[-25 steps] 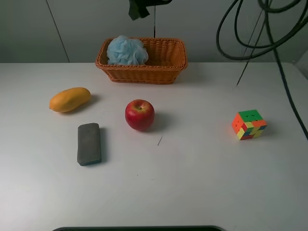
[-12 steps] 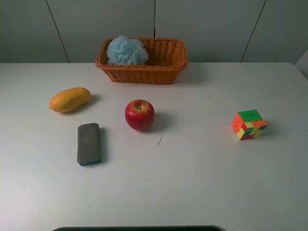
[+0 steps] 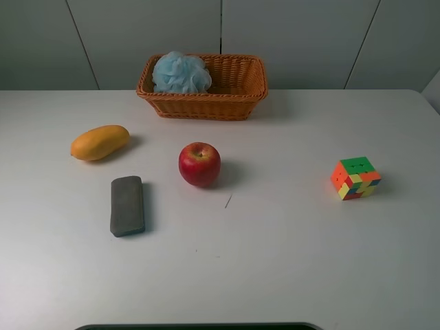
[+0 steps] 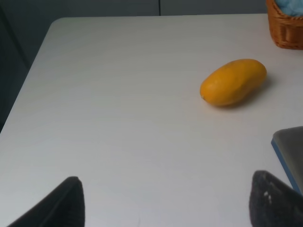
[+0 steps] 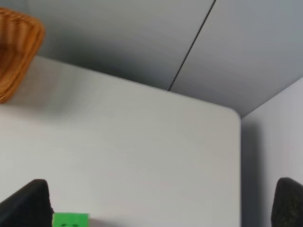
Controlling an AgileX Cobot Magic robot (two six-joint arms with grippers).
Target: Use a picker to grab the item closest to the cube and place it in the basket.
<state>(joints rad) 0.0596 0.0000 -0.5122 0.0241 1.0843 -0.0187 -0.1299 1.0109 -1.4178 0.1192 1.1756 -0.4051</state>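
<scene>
Both tools gaped wide, empty: beyond the left tool point(image 4: 163, 201) lay the mango point(image 4: 233, 82); the cube point(image 5: 70, 220) sat beside the right tool's point(image 5: 161, 203) finger.

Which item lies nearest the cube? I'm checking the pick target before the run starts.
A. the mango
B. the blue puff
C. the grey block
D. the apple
D: the apple sits closest to the cube; everything else lies farther left or back in the basket.
</scene>
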